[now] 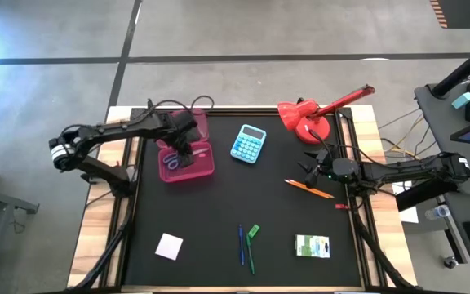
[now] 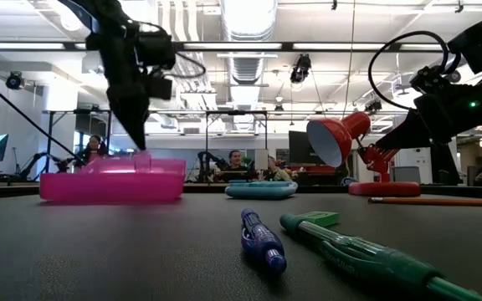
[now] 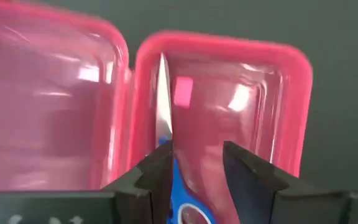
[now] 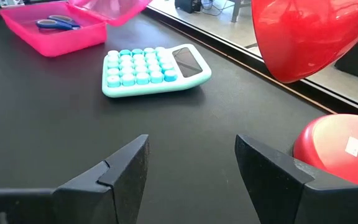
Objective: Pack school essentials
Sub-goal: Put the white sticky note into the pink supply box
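Note:
The blue-handled scissors (image 3: 178, 186) lie in the tray of the open pink box (image 1: 198, 167), blades (image 3: 162, 99) pointing along its floor; they also show in the right wrist view, scissors (image 4: 55, 23). My left gripper (image 3: 194, 152) hangs open just above them, pointing steeply down, one finger on each side of the handle end. My right gripper (image 4: 191, 149) waits open at the table's right side, near the red lamp's base. On the mat's near part lie the note pad (image 1: 169, 246), blue pen (image 1: 241, 243), green pen (image 1: 250, 255), eraser (image 1: 254, 231) and packet (image 1: 312, 246); the orange pencil (image 1: 308, 189) lies by the right gripper.
The box's lid (image 1: 188, 122) stands folded open on its far side. A turquoise calculator (image 1: 249, 144) sits mid-table, a red desk lamp (image 1: 308, 118) at the far right. Bare black mat lies in the middle between the box and the near items.

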Tool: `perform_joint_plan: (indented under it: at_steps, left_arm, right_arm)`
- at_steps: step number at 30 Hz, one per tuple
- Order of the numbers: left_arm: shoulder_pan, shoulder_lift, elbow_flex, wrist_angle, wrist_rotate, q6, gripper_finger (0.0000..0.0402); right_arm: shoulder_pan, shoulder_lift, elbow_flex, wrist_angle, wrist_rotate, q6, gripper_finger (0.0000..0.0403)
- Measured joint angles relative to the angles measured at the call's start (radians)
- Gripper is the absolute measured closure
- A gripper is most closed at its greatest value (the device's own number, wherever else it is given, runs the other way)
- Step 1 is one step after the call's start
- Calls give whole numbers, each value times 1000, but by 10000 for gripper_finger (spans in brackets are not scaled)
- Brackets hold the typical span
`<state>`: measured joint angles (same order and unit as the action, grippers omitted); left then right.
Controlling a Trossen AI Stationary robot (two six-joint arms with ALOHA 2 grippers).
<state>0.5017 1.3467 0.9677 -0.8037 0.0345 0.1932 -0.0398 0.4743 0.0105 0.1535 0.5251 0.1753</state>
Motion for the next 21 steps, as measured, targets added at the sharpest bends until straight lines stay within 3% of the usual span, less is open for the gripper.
perform_joint_plan:
  at_steps: [8, 21]
  left_arm:
    - [-156, -92, 4, 130, 5, -62, 279]
    - [-612, -79, -8, 204, -6, -527, 279]
  right_arm:
    - [0, 0, 0, 0, 0, 0, 174]
    - [0, 0, 0, 0, 0, 0, 174]
